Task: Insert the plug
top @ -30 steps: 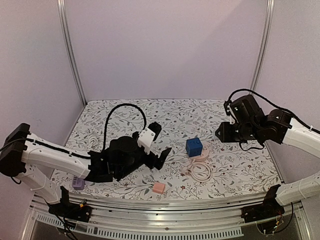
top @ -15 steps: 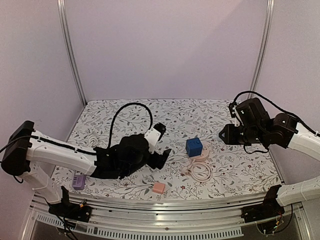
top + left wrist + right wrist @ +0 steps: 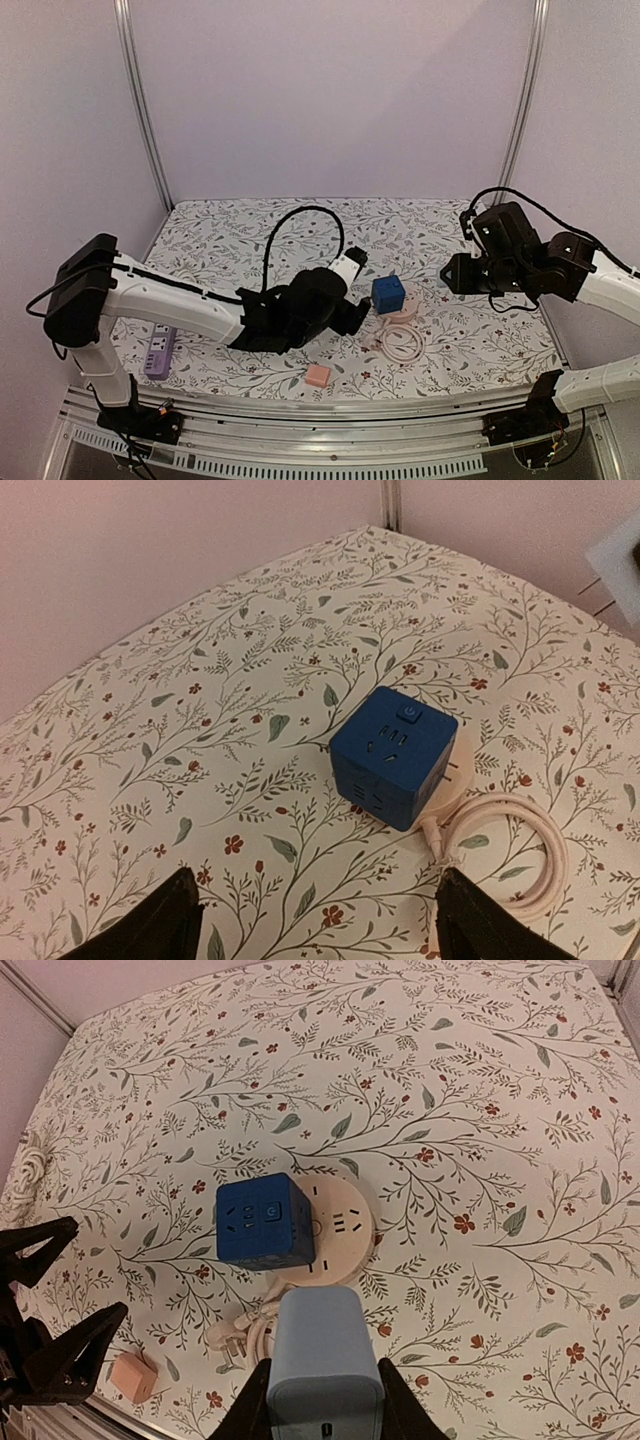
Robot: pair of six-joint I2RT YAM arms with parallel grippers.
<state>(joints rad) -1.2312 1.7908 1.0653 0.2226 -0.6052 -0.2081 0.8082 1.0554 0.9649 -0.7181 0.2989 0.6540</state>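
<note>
Plug block (image 3: 325, 1360): pale blue, rigid, probably light, smooth plastic likely slippery; gripped by its flat sides in the closed right gripper (image 3: 322, 1400), raised at the right. Left gripper (image 3: 318, 900) spread, empty, near blue socket cube (image 3: 394, 756).

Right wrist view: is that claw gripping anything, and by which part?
Yes. The right gripper clamps a pale blue plug adapter by its two opposite sides, one finger on each. The left gripper holds nothing.
</note>
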